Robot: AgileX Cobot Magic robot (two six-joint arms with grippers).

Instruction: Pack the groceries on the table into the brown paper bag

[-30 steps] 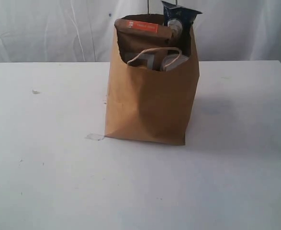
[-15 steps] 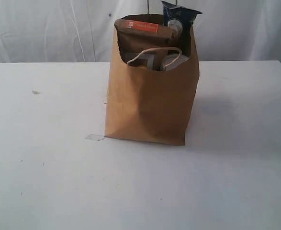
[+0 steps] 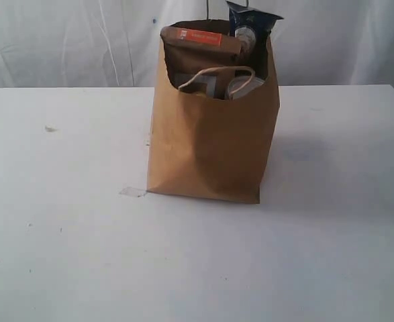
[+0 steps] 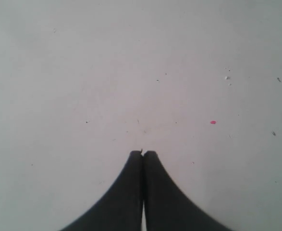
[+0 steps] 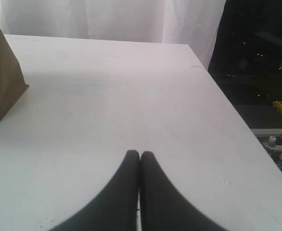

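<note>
Exterior view showed the brown paper bag (image 3: 213, 151) loaded; left gripper (image 4: 142, 155) and right gripper (image 5: 140, 155) had jaws together, empty, so any parking move should avoid nudging it.

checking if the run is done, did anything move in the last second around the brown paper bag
Nothing visibly changed in the exterior view. The tall brown kraft paper bag stands upright in the same spot on the white table. The brown pouch with orange label and the dark-ended spaghetti packet poke above its rim as before. No arm shows in that view.
</note>
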